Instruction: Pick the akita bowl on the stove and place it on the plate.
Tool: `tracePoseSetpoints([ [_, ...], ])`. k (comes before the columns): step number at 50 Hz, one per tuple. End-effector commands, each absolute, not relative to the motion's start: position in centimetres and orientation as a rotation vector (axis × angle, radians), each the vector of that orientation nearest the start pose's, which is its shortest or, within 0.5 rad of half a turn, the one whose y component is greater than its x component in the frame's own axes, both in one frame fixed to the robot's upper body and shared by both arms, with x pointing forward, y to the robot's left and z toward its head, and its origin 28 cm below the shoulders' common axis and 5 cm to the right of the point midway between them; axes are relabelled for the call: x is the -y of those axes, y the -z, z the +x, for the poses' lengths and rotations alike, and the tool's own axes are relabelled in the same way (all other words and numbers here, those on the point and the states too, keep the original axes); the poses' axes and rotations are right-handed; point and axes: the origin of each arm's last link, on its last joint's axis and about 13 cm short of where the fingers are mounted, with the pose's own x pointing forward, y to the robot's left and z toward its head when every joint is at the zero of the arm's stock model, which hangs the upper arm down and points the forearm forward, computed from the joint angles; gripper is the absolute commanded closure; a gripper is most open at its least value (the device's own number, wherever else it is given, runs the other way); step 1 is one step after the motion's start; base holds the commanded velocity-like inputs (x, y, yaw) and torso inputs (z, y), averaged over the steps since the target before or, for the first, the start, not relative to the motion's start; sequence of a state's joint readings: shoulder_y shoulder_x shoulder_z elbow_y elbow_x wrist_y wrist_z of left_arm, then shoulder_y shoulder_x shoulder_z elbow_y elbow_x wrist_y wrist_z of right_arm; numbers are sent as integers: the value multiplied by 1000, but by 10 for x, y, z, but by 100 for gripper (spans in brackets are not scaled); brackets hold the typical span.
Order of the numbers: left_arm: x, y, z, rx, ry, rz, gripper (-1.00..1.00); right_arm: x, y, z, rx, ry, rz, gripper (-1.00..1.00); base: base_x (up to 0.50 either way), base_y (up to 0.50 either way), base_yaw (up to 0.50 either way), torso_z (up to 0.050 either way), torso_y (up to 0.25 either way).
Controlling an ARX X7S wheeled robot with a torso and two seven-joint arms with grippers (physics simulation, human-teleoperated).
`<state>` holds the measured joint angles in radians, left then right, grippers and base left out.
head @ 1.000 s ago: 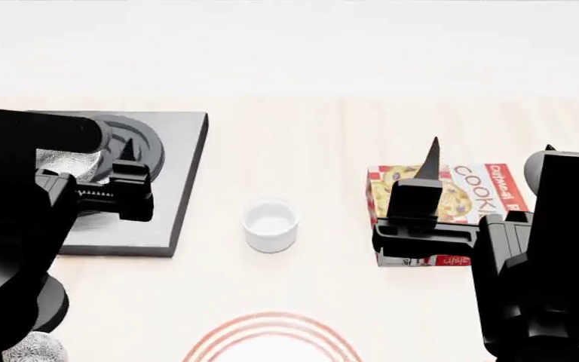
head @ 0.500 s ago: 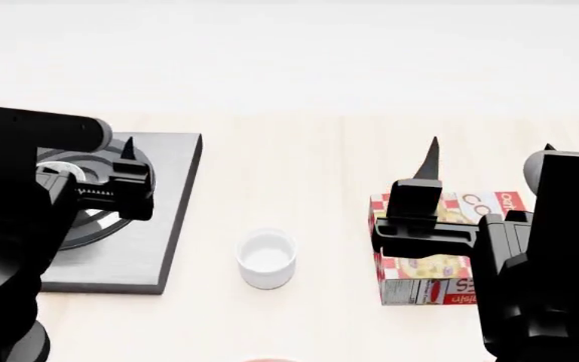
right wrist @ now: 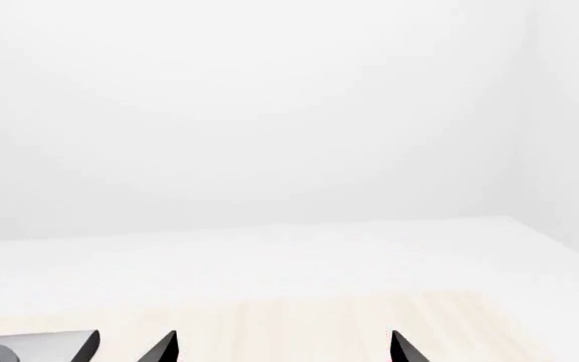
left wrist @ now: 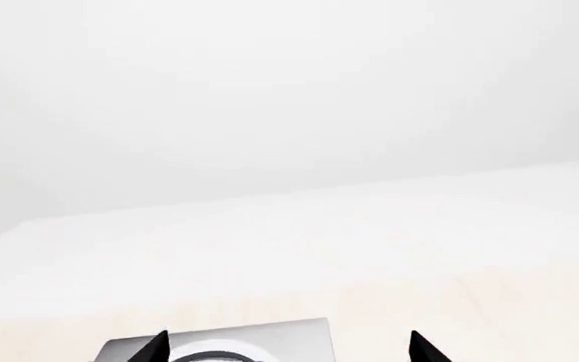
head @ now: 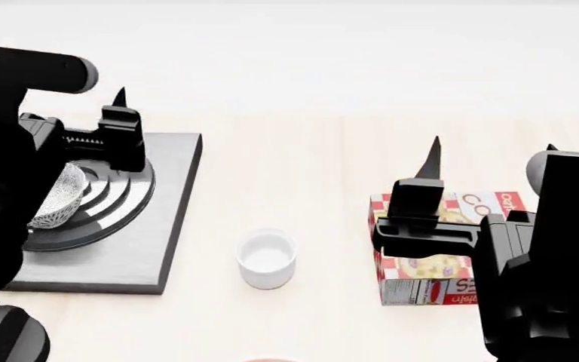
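Observation:
The akita bowl (head: 60, 197), white with grey speckle, sits on the black burner rings of the dark-grey stove (head: 159, 234) at the left of the head view, and my left arm partly covers it. My left gripper (head: 76, 124) hangs open above the bowl's far side with nothing in it. In the left wrist view, the left gripper (left wrist: 289, 351) shows its tips wide apart over the stove's (left wrist: 280, 335) far edge. My right gripper (head: 491, 154) is open and empty above the cookie box; the right gripper (right wrist: 284, 348) sees bare table. Of the plate (head: 266, 360), only a red sliver shows at the bottom edge.
A small plain white cup (head: 266, 259) stands on the light wooden table between the stove and a red cookie box (head: 440, 260). The stove's corner (right wrist: 38, 345) shows in the right wrist view. A white wall runs behind the table.
My whole body moved forward, sliding the plate almost out of the frame. My left gripper has risen and moved farther back, uncovering the bowl on the burner. The right arm has held still.

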<state>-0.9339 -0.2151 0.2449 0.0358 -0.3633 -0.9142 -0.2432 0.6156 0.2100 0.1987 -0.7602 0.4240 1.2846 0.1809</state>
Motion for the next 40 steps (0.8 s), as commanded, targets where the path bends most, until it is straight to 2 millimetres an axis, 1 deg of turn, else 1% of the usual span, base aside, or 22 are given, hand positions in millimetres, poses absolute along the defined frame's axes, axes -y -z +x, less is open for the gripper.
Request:
tracePoseSetpoints([
  [1,-211,-284,364,58,16,85,-100,139,-221,237,109,49,40,-100,0,0,0,0,0],
  [5,-209,-297,375,51,6,80,-100,139,-221,236,111,48,40,-100,0,0,0,0,0],
  [6,-206,-301,381,34,-9,45,-100,139,-222,236,109,47,40,-100,0,0,0,0,0],
  [8,-202,-303,386,26,-6,36,-100,138,-222,236,110,46,40,-100,0,0,0,0,0],
  [10,-199,-308,392,-18,-16,-33,-100,139,-221,236,112,45,39,-100,0,0,0,0,0],
  [11,-197,-307,395,-35,-11,-43,-100,138,-221,236,113,45,37,-100,0,0,0,0,0],
  [14,-194,-299,400,-91,-6,28,-100,138,-222,236,113,41,35,-100,0,0,0,0,0],
  [16,-194,-294,405,-122,-21,-11,-100,138,-222,236,112,42,36,-100,0,0,0,0,0],
  [18,-195,-289,408,-139,-30,1,-100,139,-221,237,111,44,35,-100,0,0,0,0,0],
  [20,-196,-287,408,-158,-11,-47,-100,138,-222,236,111,45,35,-100,0,0,0,0,0],
  [21,-197,-285,410,-162,-26,-39,-100,139,-221,237,111,44,35,-100,0,0,0,0,0],
  [28,-199,-281,414,-175,-43,-51,-100,138,-222,236,112,40,36,-100,0,0,0,0,0],
  [32,-202,-277,414,-194,-59,-110,-100,138,-222,236,111,39,37,-100,0,0,0,0,0],
  [35,-203,-278,413,-194,-52,-104,-100,138,-222,236,112,40,36,-100,0,0,0,0,0],
  [40,-204,-270,412,-189,-57,-81,-100,138,-222,236,112,40,37,-100,0,0,0,0,0],
])
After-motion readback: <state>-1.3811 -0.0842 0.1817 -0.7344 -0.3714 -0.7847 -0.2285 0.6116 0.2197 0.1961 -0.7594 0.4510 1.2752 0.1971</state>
